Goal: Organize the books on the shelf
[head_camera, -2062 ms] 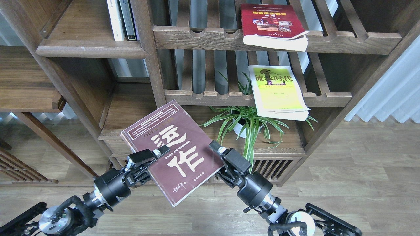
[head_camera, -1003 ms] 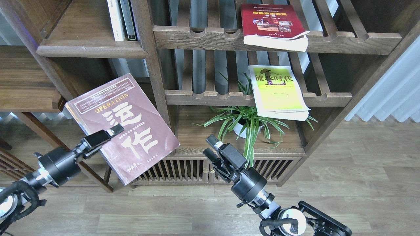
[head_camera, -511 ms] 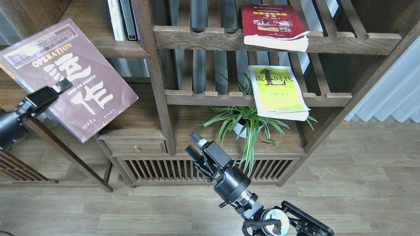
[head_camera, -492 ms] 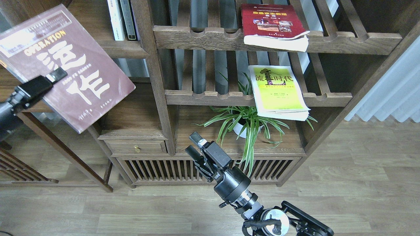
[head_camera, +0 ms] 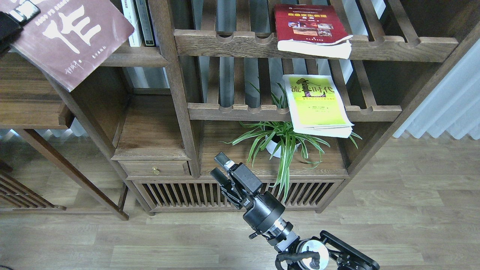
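The dark maroon book (head_camera: 71,35) with white characters is at the top left, tilted, its lower corner hanging over the front of the flat dark shelf plank (head_camera: 138,60). My left gripper (head_camera: 23,12) is shut on its left side, mostly cut off by the view's edge. The red book (head_camera: 313,28) lies on the upper slatted rack. The yellow-green and white book (head_camera: 318,105) lies on the middle slatted rack, overhanging its front rail. My right gripper (head_camera: 220,167) is open and empty, low in front of the cabinet.
Upright white and dark books (head_camera: 138,22) stand at the plank's right end against the post. A potted spider plant (head_camera: 279,144) sits under the middle rack. A lower side table (head_camera: 33,112) is at the left, a drawer (head_camera: 155,170) below, a curtain (head_camera: 446,108) at the right.
My left gripper has carried the maroon book up and to the left, from in front of the cabinet to the top-left plank. My right gripper let go of it and moved slightly left.
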You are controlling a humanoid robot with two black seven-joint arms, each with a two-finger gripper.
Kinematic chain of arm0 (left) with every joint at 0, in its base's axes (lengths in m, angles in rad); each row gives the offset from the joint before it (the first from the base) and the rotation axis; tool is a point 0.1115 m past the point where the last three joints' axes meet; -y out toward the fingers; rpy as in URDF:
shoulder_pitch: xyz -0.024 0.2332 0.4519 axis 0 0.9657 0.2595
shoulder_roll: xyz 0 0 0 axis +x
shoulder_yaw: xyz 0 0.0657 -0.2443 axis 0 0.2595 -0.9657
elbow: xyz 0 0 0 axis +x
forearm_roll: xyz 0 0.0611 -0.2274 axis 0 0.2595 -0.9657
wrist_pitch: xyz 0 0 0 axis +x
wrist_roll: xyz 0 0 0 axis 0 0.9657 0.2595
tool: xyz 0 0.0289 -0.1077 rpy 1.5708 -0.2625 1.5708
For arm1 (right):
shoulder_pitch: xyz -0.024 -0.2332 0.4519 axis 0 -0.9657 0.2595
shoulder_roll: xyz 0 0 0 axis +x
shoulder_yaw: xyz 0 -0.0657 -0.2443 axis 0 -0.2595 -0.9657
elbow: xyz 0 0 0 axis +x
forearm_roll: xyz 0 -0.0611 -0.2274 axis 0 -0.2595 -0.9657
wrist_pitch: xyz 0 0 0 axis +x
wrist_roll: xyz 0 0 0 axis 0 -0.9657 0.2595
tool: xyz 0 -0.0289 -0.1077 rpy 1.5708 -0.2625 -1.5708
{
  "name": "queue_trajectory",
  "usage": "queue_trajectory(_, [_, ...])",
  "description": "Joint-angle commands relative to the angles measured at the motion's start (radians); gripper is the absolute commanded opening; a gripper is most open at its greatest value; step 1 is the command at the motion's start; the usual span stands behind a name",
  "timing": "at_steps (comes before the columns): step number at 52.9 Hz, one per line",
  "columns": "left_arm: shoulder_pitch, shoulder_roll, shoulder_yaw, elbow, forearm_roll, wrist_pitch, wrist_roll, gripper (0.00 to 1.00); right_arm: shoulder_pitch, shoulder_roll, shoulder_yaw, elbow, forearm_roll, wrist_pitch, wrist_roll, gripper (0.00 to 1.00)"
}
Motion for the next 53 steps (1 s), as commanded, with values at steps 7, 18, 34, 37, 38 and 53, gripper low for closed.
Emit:
queue_trajectory(7, [-0.047,-0.01,-0.022,0.045,0.092,0.0,-0.004,0.09,0.011,0.001,-0.004,-0.003,-0.009,0.0,0.0,0.92])
queue_trajectory(18, [-0.1,-0.028,-0.028,0.069,0.218,0.0,-0.015,0.08,0.029,0.001,-0.012,-0.003,-0.014,0.0,0.0,0.92])
queue_trajectory(34, [-0.169,-0.114,-0.04,0.071,0.468,0.0,-0.038,0.07,0.029,0.001,-0.036,-0.003,-0.014,0.0,0.0,0.94])
queue_trajectory(37, [-0.186,-0.142,-0.037,0.071,0.514,0.0,-0.053,0.06,0.031,0.001,-0.045,-0.003,-0.014,0.0,0.0,0.94])
queue_trajectory(38, [-0.192,-0.151,-0.035,0.071,0.539,0.0,-0.058,0.06,0.031,0.001,-0.047,-0.003,-0.014,0.0,0.0,0.94])
queue_trajectory(53, [-0.244,-0.218,-0.04,0.071,0.743,0.035,-0.073,0.04,0.039,0.001,-0.047,-0.003,-0.014,0.0,-0.002,0.95])
